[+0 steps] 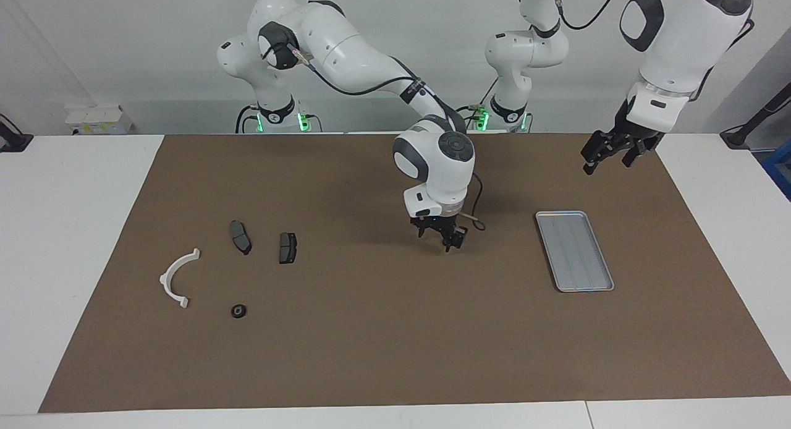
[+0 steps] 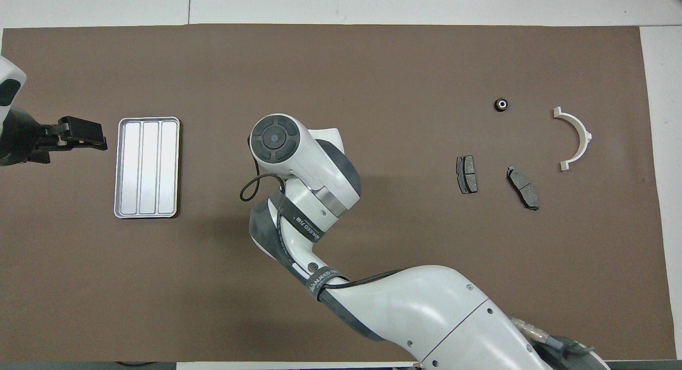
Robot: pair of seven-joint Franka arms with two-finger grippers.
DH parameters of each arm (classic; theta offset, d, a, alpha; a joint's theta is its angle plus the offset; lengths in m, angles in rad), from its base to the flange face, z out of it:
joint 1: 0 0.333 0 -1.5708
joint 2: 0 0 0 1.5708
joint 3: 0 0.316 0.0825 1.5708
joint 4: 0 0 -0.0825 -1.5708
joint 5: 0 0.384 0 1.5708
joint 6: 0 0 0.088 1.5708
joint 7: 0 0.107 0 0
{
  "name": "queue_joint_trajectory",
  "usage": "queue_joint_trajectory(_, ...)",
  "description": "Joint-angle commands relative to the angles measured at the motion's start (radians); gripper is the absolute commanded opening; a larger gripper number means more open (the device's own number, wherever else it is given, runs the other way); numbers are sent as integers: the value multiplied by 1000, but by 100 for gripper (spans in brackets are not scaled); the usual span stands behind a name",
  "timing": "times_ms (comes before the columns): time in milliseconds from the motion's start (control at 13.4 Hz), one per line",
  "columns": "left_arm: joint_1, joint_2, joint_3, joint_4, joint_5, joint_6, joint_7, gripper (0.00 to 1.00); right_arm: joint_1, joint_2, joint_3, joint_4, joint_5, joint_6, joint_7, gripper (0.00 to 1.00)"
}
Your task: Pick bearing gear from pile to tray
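The bearing gear point(image 1: 238, 310) point(image 2: 501, 104) is a small black round piece with a pale centre. It lies on the mat at the right arm's end, farther from the robots than the rest of the pile. The tray point(image 1: 575, 251) point(image 2: 147, 167), silver and ribbed, sits toward the left arm's end with nothing in it. My right gripper point(image 1: 440, 236) hangs low over the bare middle of the mat, between pile and tray, fingers apart and holding nothing. Its own wrist hides it in the overhead view. My left gripper point(image 1: 609, 160) point(image 2: 85, 135) waits raised and open beside the tray.
The pile also holds a white curved arc point(image 1: 179, 277) point(image 2: 575, 138) and two dark grey pad plates point(image 1: 240, 237) point(image 1: 287, 247), which lie nearer to the robots than the gear. A brown mat point(image 1: 371, 355) covers most of the white table.
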Motion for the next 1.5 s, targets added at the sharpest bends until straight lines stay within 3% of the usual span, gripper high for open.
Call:
queue_joint_trajectory(0,-49,47,11,-22,-4,58,-2,100,-134,-90,20,27,25,-119,-225,100)
queue_joint_trajectory(224,-155,162,11,-28,-3,168,-165,100,-289,-175,18,24,42,-232,-654,100)
queue_joint_trajectory(374,-230,185,13,-83,-3,269,-243,100,-398,-189,18,24,40,-265,-902,100)
queue_joint_trajectory(524,-324,287,14,-60,-1,309,-377,100,-492,-189,17,3,31,-244,-1077,100)
queue_joint_trajectory(673,-427,421,17,-19,21,364,-569,100,-565,-190,17,-45,23,-202,-1141,100)
queue_joint_trajectory(748,-441,436,17,-28,37,413,-632,100,-590,-186,15,-69,13,-178,-1148,100)
queue_joint_trajectory(1122,-458,433,16,-126,37,522,-710,100,-664,-146,14,-198,-58,2,-1148,100)
queue_joint_trajectory(1272,-475,430,16,-155,37,545,-713,91,-678,-123,14,-216,-60,65,-1148,100)
queue_joint_trajectory(1422,-488,430,16,-160,37,544,-714,91,-678,-112,14,-253,-58,130,-1147,100)
